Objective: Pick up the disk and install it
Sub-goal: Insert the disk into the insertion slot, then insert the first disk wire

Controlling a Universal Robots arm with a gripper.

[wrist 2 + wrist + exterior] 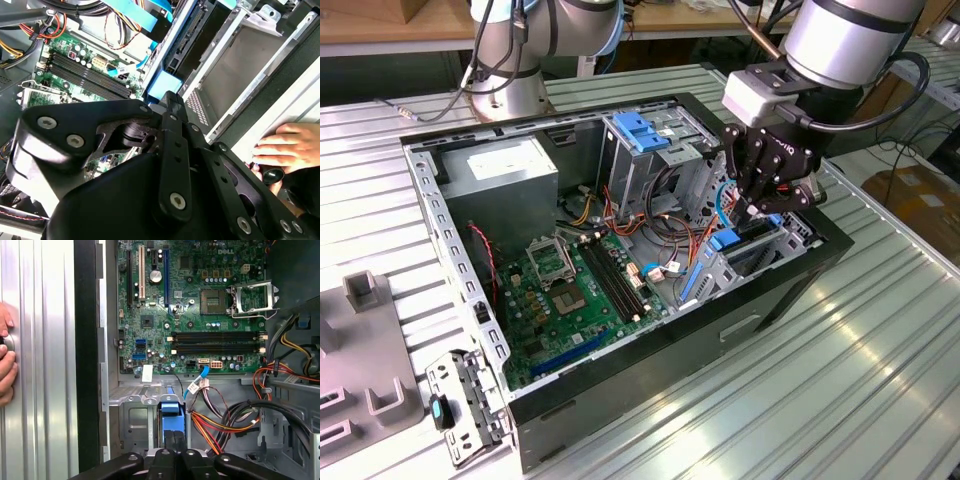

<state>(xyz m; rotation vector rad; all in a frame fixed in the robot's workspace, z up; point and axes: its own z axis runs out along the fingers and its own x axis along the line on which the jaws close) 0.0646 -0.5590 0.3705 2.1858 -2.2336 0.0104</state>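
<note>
Pincer is down inside the open PC case, at the front drive bay on the exterior view's right. From both wrist views its tip sits right at a blue plastic rail. It's nearly shut; can't tell whether it actually has hold of anything.

Disk is in that front bay, standing on edge as far as I can judge. Its blue rail faces up toward the pincer and touches it or sits just beside it; can't tell which. In the second wrist view the blue end pokes out just past the tip, next to the bay's metal frame. Label side not visible.

Rest of the case:
- motherboard lies flat on the bottom, RAM slots and CPU socket exposed
- grey power-supply box in the rear corner
- metal drive cage with blue top, upright between the power supply and the pincer
- orange, red and black cable bundle runs just beside the bay

Case lies on its side on the ribbed metal surface. A person's hand rests on that surface just outside the case's black wall, by the bay; it's also at the edge of the first wrist view.

Grey fixture block and a loose metal bracket lie on the surface at the exterior view's left, well apart from the pincer.
</note>
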